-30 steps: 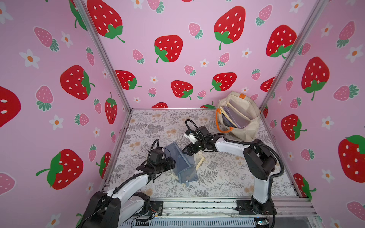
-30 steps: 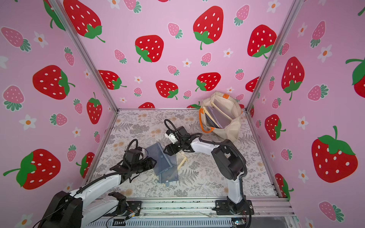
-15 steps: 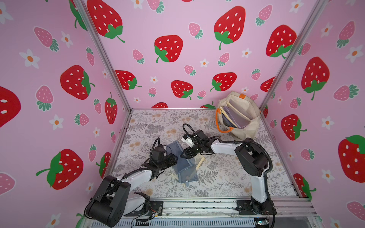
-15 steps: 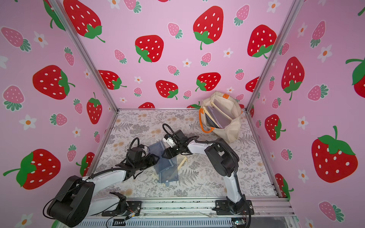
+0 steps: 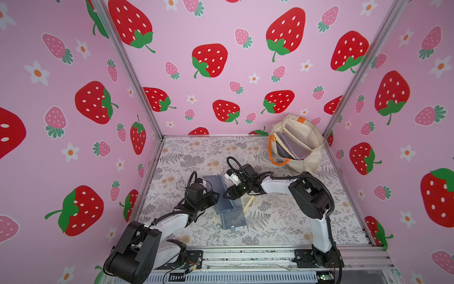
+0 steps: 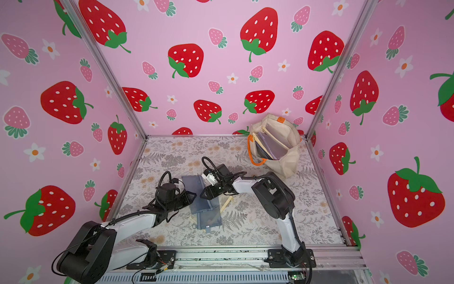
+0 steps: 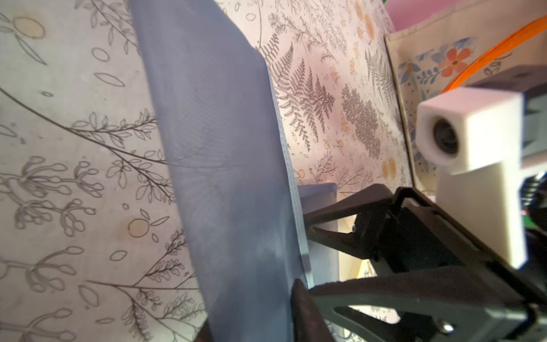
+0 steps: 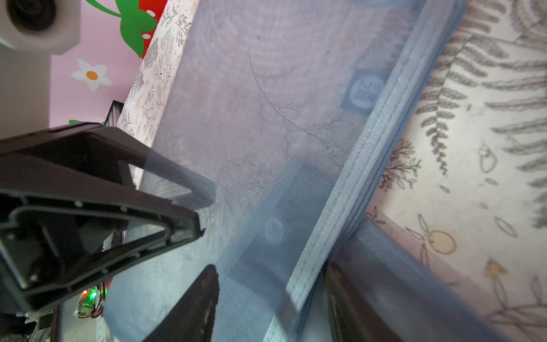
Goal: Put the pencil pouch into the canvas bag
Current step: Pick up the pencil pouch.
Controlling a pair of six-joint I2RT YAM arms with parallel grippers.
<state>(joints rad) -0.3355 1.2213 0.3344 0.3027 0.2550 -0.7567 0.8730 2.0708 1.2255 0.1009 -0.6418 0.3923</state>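
Fern-print table (image 5: 282,221), pencil pouch (image 5: 217,184) between closing left jaws, right jaws spread astride its edge.

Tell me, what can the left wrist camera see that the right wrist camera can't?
Only the left wrist view shows the canvas bag, with its orange handle. Only the right wrist view shows a red strawberry and a white daisy on the pink wall, plus the small square label on the pencil pouch. Both show that blue mesh pouch and the fern-printed table cover.
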